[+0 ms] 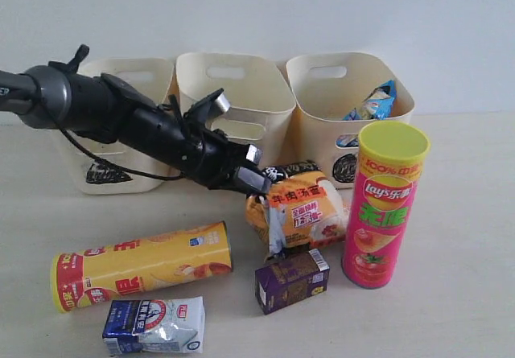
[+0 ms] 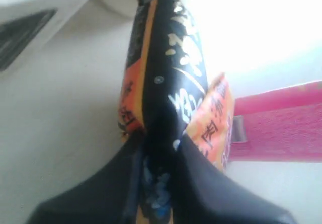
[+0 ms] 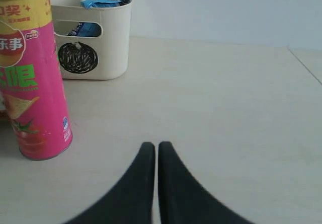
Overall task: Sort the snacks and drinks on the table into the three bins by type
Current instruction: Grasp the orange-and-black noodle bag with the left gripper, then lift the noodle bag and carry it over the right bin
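My left gripper (image 1: 259,178) (image 2: 160,144) is shut on the black top edge of the orange bag (image 1: 304,205) (image 2: 173,68), in front of the middle bin (image 1: 241,84). The pink-red chip tube (image 1: 385,205) (image 3: 32,83) stands upright to the bag's right. The yellow-red tube (image 1: 141,265) lies on its side at the front left. The purple carton (image 1: 291,280) and the milk pouch (image 1: 154,326) rest near the front edge. The blue bag (image 1: 375,102) (image 3: 103,2) sits in the right bin (image 1: 326,125) (image 3: 113,38). My right gripper (image 3: 152,146) is shut and empty above the table (image 3: 226,108).
The left bin (image 1: 133,80) stands behind my left arm, a black scribble on its front. The right bin's front bears a black circle. A pale wall rises behind the bins. The pink tube (image 2: 282,128) shows close beside the held bag in the left wrist view.
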Robot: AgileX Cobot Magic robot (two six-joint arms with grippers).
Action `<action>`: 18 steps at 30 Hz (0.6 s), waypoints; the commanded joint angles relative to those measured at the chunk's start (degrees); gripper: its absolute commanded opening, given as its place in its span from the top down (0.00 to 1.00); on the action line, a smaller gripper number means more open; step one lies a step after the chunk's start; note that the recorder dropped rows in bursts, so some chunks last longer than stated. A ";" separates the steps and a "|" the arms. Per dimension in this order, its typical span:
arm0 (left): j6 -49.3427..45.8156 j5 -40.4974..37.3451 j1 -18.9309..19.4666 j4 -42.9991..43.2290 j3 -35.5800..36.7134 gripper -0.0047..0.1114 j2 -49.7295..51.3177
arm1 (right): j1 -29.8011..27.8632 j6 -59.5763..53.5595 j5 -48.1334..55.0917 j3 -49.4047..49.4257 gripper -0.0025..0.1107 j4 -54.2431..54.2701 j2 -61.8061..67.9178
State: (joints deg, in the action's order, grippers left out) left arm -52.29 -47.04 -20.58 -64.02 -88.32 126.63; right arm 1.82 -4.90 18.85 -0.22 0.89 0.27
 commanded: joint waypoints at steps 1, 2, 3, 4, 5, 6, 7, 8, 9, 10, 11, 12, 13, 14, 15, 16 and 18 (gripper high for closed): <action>0.70 -0.03 1.30 -1.01 -1.00 0.92 -4.04 | -0.17 -0.06 -0.42 0.22 0.98 -0.09 -0.27; 1.17 -0.63 1.73 -0.37 -1.00 0.92 -4.67 | -0.17 -0.06 -0.42 0.22 0.98 -0.09 -0.27; 2.00 -1.74 2.41 1.10 -1.00 0.92 -5.23 | -0.17 -0.06 -0.42 0.22 0.98 -0.09 -0.27; 2.65 -3.78 3.05 2.43 -1.00 0.92 -5.62 | -0.17 -0.06 -0.42 0.22 0.98 -0.09 -0.27; 3.14 -5.11 3.40 3.21 -1.00 0.92 -5.86 | -0.17 -0.06 -0.42 0.22 0.98 -0.09 -0.27; 3.42 -8.37 3.98 3.65 -1.00 0.92 -5.86 | -0.17 -0.06 -0.42 0.22 0.98 -0.09 -0.27; 3.42 -9.96 4.07 3.65 -1.00 0.92 -5.86 | -0.17 -0.06 -0.42 0.22 0.98 -0.09 -0.27; 3.42 -11.94 4.40 3.84 -1.00 0.92 -5.86 | -0.17 -0.06 -0.42 0.22 0.98 -0.09 -0.27; 3.42 -13.11 4.74 3.99 -1.00 0.92 -5.86 | -0.17 -0.06 -0.42 0.22 0.98 -0.09 -0.27; 3.42 -14.39 4.70 4.12 -1.00 0.92 -5.86 | -0.17 -0.06 -0.42 0.22 0.98 -0.09 -0.27; 3.42 -15.21 4.81 4.26 -1.00 0.92 -5.86 | -0.17 -0.06 -0.42 0.22 0.98 -0.09 -0.27; 3.42 -16.49 4.81 4.37 -1.00 0.92 -5.86 | -0.17 -0.06 -0.42 0.22 0.98 -0.09 -0.27; 3.42 -17.71 4.81 4.37 -1.00 0.92 -5.89 | -0.17 -0.06 -0.42 0.22 0.98 -0.09 -0.27; 3.42 -18.23 4.81 4.37 -1.00 0.92 -6.14 | -0.17 -0.06 -0.42 0.22 0.98 -0.09 -0.27; 3.42 -18.32 4.81 4.53 -1.00 0.92 -6.43 | -0.17 -0.06 -0.42 0.22 0.98 -0.09 -0.27; 3.42 -18.32 4.93 4.86 -1.00 0.92 -6.90 | -0.17 -0.06 -0.42 0.22 0.98 -0.09 -0.27; 4.15 -17.90 5.27 5.33 -1.00 0.92 -7.81 | -0.17 -0.06 -0.42 0.22 0.98 -0.09 -0.27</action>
State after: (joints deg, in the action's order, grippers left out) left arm -49.10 -63.98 -15.98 -58.14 -88.92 121.13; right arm 1.82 -4.90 18.85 -0.22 0.89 0.27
